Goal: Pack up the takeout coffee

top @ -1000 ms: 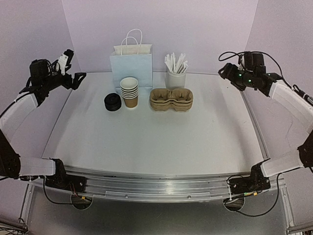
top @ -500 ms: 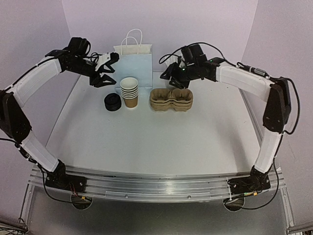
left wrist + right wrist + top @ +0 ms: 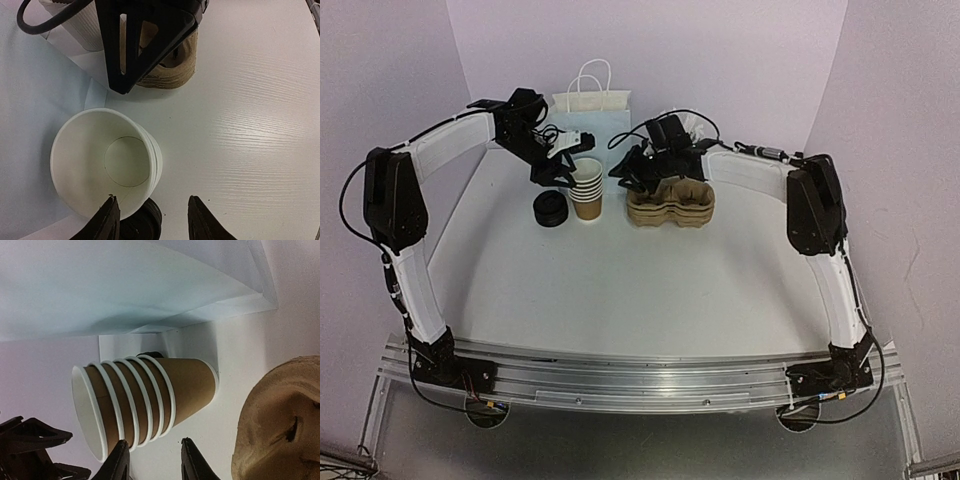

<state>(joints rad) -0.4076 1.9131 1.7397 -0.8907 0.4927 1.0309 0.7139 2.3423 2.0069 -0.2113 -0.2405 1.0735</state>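
No single lidded cup shows, so the takeout coffee is out of view. A nested stack of brown paper cups (image 3: 586,190) with white rims stands upright at the back of the table, and a pile of black lids (image 3: 550,209) lies to its left. My left gripper (image 3: 570,160) hovers over the stack's left rim. It is open, with one finger (image 3: 107,222) at the edge of the top cup (image 3: 100,160) and nothing between the jaws. My right gripper (image 3: 625,172) is level with the stack (image 3: 145,400) on its right side, open and apart from it.
A white paper bag (image 3: 588,125) with handles stands just behind the cups. Stacked brown pulp cup carriers (image 3: 670,205) lie right of the stack, under the right arm. A white ribbed cup (image 3: 85,30) stands behind the carriers. Lilac walls close in the table at the back and sides.
Both arms have swung in from the table's outer sides to the cup stack, one on each side of it. Both pairs of jaws stand narrower than before.
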